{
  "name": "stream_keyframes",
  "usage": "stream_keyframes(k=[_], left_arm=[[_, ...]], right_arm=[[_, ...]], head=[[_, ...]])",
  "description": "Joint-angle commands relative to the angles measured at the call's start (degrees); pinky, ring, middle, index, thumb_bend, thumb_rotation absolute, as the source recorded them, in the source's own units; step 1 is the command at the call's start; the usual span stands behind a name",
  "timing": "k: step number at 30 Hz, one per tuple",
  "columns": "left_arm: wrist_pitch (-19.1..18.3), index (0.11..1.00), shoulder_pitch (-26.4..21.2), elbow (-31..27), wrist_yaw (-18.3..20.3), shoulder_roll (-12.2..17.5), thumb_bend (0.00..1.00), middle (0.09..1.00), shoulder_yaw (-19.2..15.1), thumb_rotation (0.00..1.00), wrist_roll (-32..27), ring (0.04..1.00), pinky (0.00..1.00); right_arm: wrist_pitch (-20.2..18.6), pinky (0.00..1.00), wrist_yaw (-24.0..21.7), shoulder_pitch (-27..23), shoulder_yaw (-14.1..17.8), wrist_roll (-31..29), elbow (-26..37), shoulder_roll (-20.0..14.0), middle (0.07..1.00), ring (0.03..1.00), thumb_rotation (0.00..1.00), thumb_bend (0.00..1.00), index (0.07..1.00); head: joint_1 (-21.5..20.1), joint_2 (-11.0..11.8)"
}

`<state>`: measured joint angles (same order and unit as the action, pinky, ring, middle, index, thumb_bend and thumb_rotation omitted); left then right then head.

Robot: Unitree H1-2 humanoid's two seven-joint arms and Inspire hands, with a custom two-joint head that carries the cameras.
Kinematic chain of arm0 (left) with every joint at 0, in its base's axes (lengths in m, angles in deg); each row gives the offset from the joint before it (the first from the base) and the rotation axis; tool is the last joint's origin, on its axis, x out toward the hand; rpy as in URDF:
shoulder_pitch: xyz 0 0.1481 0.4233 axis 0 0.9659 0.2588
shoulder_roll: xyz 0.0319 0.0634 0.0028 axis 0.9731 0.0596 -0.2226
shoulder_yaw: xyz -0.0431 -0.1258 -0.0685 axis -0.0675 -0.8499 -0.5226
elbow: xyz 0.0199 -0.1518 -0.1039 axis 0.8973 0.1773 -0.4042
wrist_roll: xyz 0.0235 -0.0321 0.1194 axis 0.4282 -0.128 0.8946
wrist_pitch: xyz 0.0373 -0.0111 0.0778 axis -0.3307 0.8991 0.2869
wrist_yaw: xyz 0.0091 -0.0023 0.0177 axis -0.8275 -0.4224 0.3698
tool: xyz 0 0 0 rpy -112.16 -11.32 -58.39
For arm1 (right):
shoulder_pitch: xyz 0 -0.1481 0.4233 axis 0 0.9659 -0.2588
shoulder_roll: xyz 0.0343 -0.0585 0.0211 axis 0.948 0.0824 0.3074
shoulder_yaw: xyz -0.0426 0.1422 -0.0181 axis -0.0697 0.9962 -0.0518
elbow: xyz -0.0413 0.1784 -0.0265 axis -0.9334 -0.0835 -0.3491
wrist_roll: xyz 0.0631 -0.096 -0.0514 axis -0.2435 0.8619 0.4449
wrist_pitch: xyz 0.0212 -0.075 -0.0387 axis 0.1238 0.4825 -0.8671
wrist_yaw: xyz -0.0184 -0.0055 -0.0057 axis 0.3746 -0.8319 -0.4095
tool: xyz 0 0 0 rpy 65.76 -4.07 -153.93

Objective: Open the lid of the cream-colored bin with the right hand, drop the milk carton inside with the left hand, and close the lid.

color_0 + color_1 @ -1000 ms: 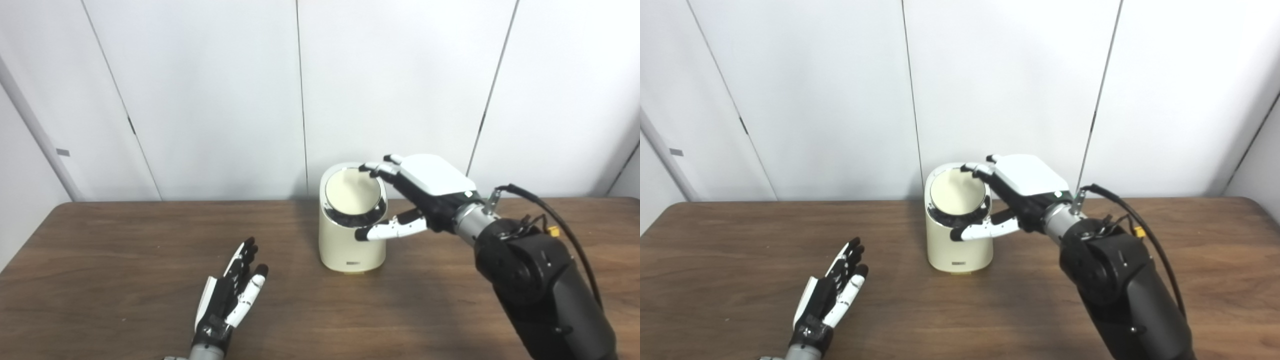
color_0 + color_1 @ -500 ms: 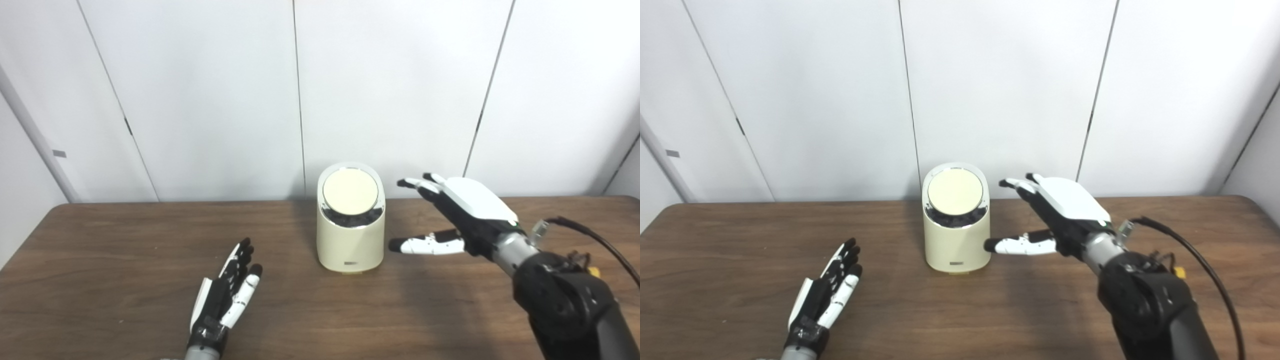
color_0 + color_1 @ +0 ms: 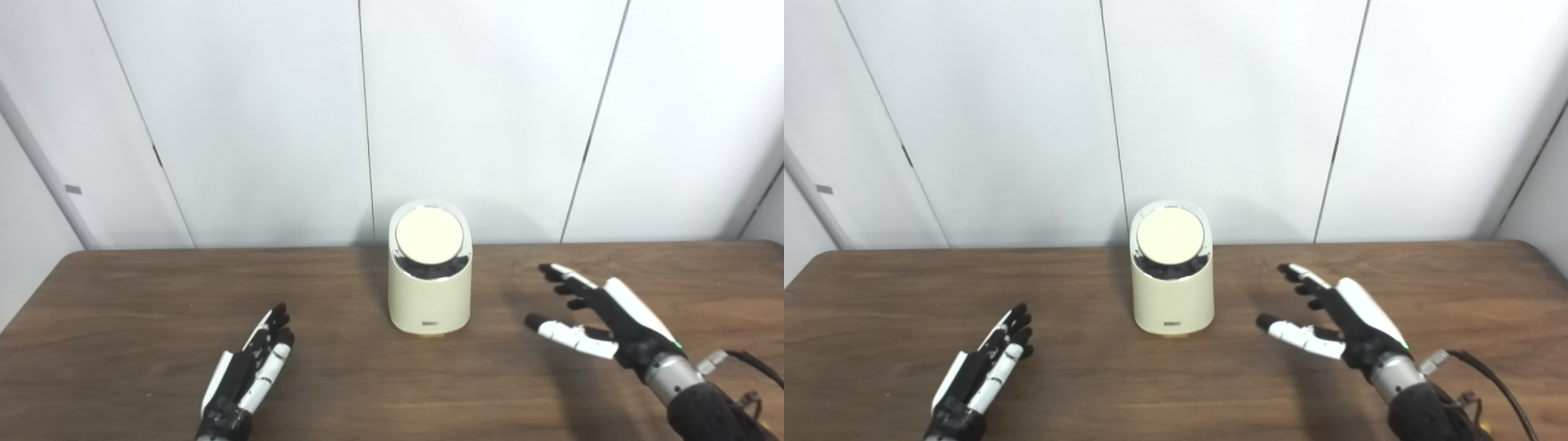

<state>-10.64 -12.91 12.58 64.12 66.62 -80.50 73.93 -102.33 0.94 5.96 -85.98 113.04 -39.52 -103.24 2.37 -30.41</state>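
A: Where's the bin (image 3: 429, 288)?
B: Upright mid-surface (image 3: 122, 306), lid (image 3: 429, 236) shut. No carton in view.
A: Hands?
B: Left hand (image 3: 248, 373) and right hand (image 3: 603, 318) empty, fingers (image 3: 560, 275) apart.
A: Handling?
B: Probably light, rigid, slick plastic; take the lid's rim.
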Motion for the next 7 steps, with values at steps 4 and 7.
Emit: stream_keyframes(k=[4, 7], left_arm=[[0.1, 1.0, 1.3, -2.6, -0.5, 1.2, 0.38, 0.957, -0.7, 0.69, 1.1, 0.952, 0.94], [0.8, 1.0, 2.1, -2.9, -0.8, 1.5, 0.38, 0.954, -1.0, 0.7, 1.8, 0.946, 0.92]], right_arm=[[3.5, 0.8, 6.4, 2.1, 1.6, -5.6, -2.4, 1.7, 0.888, 0.857, 0.67, 0.54, 0.901], [6.0, 0.78, 9.7, 3.8, 1.8, -7.2, -4.7, 2.3, 0.879, 0.844, 0.63, 0.54, 0.9]], head=[[0.4, -0.3], [0.4, -0.5]])
